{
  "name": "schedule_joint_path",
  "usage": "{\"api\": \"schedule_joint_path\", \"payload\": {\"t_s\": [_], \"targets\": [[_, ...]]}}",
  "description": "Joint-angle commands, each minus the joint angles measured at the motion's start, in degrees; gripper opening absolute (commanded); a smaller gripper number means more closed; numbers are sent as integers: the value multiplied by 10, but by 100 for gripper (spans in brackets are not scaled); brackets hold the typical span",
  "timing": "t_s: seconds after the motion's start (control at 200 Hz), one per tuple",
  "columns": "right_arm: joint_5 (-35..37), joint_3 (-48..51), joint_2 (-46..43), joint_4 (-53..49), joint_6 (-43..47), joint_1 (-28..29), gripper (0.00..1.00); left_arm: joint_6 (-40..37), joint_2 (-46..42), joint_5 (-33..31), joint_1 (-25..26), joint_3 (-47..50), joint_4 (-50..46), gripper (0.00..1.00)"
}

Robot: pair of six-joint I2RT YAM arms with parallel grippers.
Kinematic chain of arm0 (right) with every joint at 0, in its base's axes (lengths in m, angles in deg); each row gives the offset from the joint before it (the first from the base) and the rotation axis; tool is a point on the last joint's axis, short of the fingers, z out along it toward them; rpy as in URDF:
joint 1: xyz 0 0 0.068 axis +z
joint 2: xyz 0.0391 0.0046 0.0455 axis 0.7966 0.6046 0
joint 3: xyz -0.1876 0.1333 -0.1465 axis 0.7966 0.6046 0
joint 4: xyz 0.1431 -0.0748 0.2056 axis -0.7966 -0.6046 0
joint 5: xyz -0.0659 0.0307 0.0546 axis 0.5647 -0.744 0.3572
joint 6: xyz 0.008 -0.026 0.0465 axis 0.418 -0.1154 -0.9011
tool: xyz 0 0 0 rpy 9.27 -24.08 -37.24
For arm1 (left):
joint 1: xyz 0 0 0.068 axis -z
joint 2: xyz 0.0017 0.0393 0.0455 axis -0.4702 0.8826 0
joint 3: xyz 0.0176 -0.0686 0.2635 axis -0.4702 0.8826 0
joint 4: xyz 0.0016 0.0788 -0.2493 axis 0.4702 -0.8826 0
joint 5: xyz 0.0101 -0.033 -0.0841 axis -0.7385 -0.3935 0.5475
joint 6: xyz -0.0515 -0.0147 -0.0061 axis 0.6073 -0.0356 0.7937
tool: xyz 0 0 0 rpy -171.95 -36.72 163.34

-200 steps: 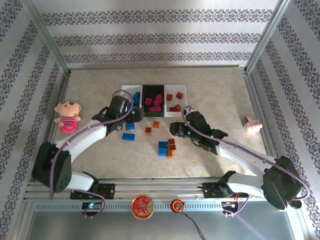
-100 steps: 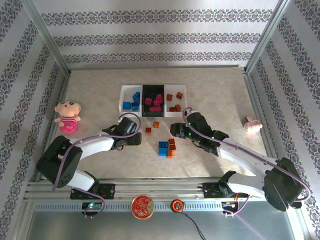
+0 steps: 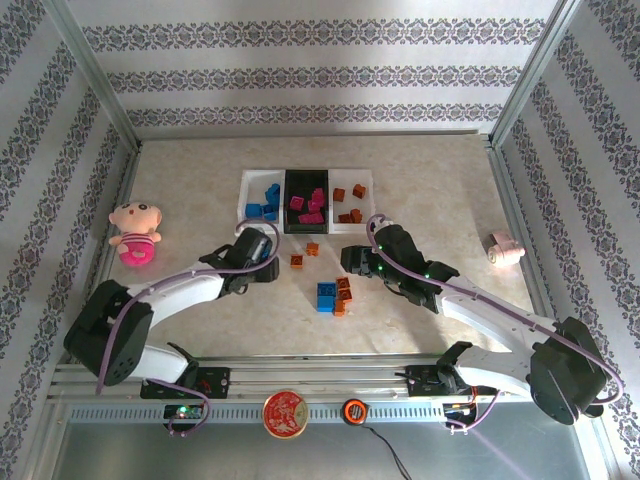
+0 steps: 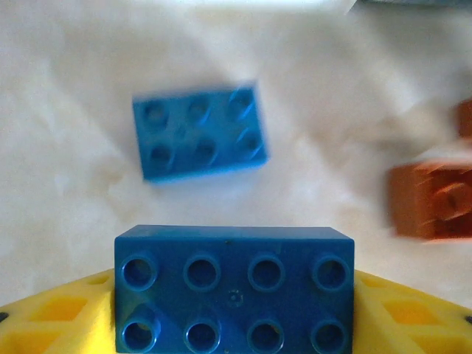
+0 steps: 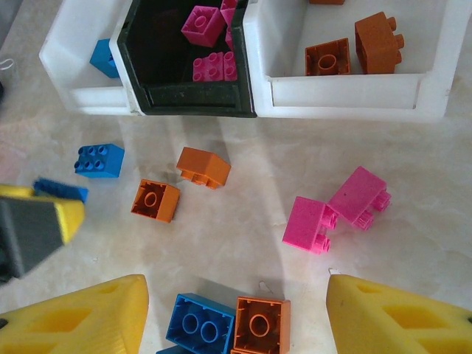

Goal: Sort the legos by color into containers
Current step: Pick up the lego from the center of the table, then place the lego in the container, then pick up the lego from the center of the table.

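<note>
Your left claw [image 3: 264,266] pulled back from containers [image 5: 195,96], now clamped on blue lego [image 4: 234,280] at its ends. Hard, light, slick: squeeze flat sides. Right claw [image 5: 236,313] apart, empty.

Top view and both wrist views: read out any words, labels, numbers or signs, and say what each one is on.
No text can be read.
Red round badge on the front rail: gold marking, too small to read.
Blue brick in the left wrist view: tiny moulded mark, too blurred to read.
</note>
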Motion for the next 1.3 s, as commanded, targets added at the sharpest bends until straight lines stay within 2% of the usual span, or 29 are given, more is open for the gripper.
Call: {"api": "schedule_joint_path", "payload": {"t_s": [0.0, 0.22, 0.435, 0.515, 0.655, 0.74, 0.82, 1.069, 1.169, 1.294], "targets": [[0, -1, 6, 8, -8, 6, 66, -19, -18, 8, -23, -77, -8, 58], [-3, -2, 11, 8, -8, 8, 66, -33, 101, 40, -102, -214, -8, 57], [-4, 1, 4, 3, -11, 9, 66, -45, 235, 41, -134, -354, -36, 59], [-5, 3, -2, 0, -14, 9, 66, -43, 277, 44, -145, -397, -57, 64], [-6, 1, -11, -10, -12, 10, 66, -49, 293, 54, -152, -443, -87, 83], [-4, 1, -13, -14, -12, 10, 67, -43, 257, 64, -147, -410, -67, 90], [-2, 0, -13, -14, -12, 9, 67, -33, 207, 70, -137, -357, -51, 91], [4, 0, -13, -9, -14, 9, 67, 16, 24, 58, -67, -95, 24, 93], [7, 4, -14, -2, -15, 8, 67, 19, 3, 47, -37, -28, 48, 100], [4, 1, -10, 0, -16, 9, 67, 0, 36, 29, -33, -14, 59, 100]]}}
